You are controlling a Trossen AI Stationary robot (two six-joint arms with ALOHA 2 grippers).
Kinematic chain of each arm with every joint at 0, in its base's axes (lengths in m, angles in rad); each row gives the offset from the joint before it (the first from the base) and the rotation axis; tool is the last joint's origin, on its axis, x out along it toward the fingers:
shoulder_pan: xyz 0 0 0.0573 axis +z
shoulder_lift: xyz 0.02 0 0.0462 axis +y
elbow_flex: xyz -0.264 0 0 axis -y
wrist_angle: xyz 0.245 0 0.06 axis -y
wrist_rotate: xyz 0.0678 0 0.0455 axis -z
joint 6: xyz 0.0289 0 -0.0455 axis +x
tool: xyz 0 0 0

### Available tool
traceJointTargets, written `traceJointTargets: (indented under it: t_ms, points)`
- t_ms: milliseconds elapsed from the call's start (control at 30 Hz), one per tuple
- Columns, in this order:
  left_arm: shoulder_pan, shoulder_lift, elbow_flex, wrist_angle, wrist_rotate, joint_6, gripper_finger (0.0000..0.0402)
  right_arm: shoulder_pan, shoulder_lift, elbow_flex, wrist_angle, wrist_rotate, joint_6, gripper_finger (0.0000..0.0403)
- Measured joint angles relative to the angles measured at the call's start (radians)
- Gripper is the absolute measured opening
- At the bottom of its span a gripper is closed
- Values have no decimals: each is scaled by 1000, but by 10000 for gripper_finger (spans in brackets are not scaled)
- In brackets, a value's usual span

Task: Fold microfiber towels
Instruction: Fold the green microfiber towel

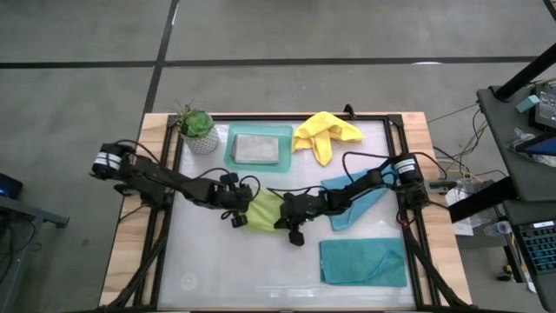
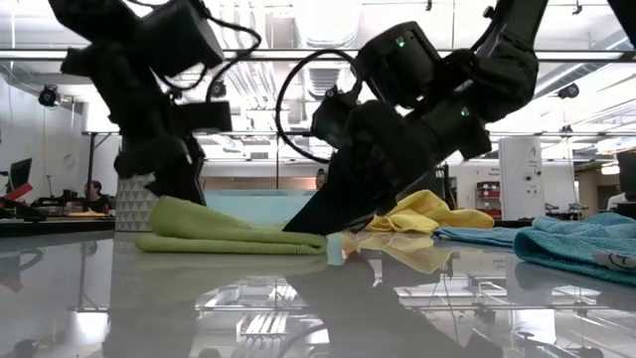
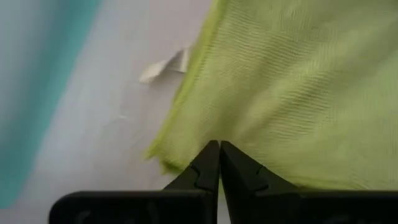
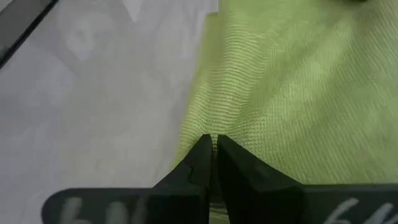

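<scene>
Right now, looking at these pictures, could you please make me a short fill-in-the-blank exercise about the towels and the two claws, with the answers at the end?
1. Both claws, the left claw and the right claw, pinch the edges of the ____ towel.
2. The grey towel lies inside the mint-green ____.
3. The crumpled towel beside that tray, at the far edge of the table, is ____.
4. The right arm reaches over a ____ towel.

Missing words: lime green; tray; yellow; teal
</scene>
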Motion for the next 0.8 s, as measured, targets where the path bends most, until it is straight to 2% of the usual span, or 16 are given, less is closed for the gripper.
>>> traceJointTargets:
  t_ms: [267,400,600,800]
  points:
    - [-10,-171,7,-13,6,-16,1,-3,-70,1,1,4,-55,18]
    - [-56,-205,-13,28,103,-34,1,-23,-73,10,5,8,-80,18]
    - [-159,-169,-79,184,145,-38,1,-52,-50,13,12,182,-133,18]
    - [-188,-70,-111,264,157,-132,1,-78,2,13,26,289,-126,18]
